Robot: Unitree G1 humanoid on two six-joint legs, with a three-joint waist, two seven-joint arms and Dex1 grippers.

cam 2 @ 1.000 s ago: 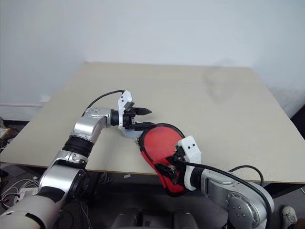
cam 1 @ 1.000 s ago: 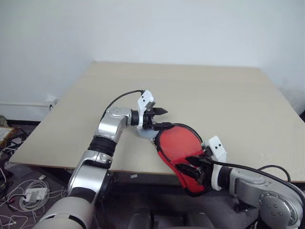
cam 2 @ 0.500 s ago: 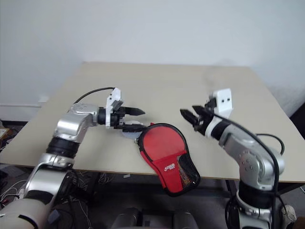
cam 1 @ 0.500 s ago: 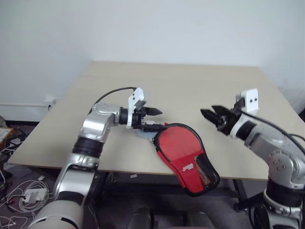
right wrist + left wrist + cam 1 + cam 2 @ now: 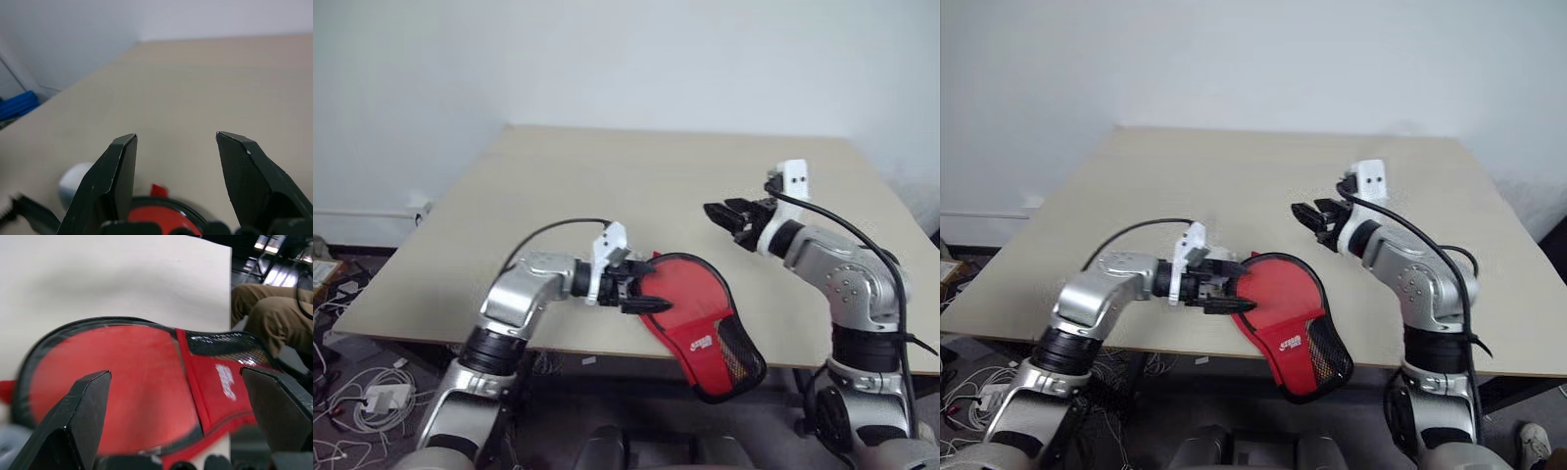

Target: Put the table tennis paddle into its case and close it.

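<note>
The red paddle-shaped soft case (image 5: 690, 311) with black trim lies just ahead of the left claw (image 5: 644, 295), overhanging the beige desk (image 5: 685, 186) edge; left claw spread wide, empty; right claw (image 5: 717, 214) raised beyond it, partly open, empty

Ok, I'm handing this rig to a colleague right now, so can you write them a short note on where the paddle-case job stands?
Left gripper: open, empty, low at the rounded end of the case, not gripping it.
Right gripper: open, empty, raised above the table, away from the case.
Case: red face up at the near table edge, its mesh end hanging over the edge. The paddle is not visible as a separate item; whether it is already inside cannot be told. A small pale round object sits beside the case.
Done: neither gripper holds the case.
Left: check the paddle is inside and that the zip is fully closed.
</note>
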